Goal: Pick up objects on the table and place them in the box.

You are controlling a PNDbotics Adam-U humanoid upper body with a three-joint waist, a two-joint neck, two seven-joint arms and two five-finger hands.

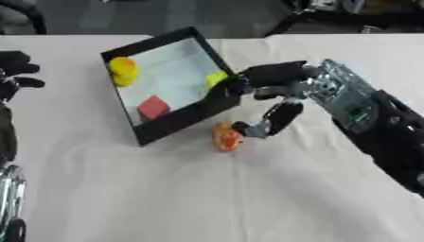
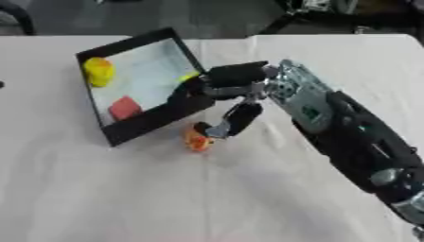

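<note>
**Three items in the box, one orange piece out on the worktop**

Three things sit inside the black box [image 1: 170,124]: a yellow object [image 1: 123,71] in its far-left corner, a red block [image 1: 152,107] near its front wall, and a second yellow piece [image 1: 215,78] against its right wall, partly hidden by the robot's fingers.

Box lies flat, turned at an angle, sitting toward the far-middle of the white-covered worktop [image 1: 207,198].

Right hand [image 2: 228,82] comes in from the right edge. Upper fingers reach over the box's right wall and hover above its rim, not clamping the wall. Thumb [image 1: 273,120] hangs lower, bent down toward the cloth.

Small orange object [image 1: 226,137] lies on the worktop just in front of the box's near-right corner, outside it. Thumb tip is in the air above it; fingers are not closed round it.

Left hand [image 1: 13,78] shows at the left edge, dark fingers relaxed and spread, well apart from the box, holding nothing.
</note>
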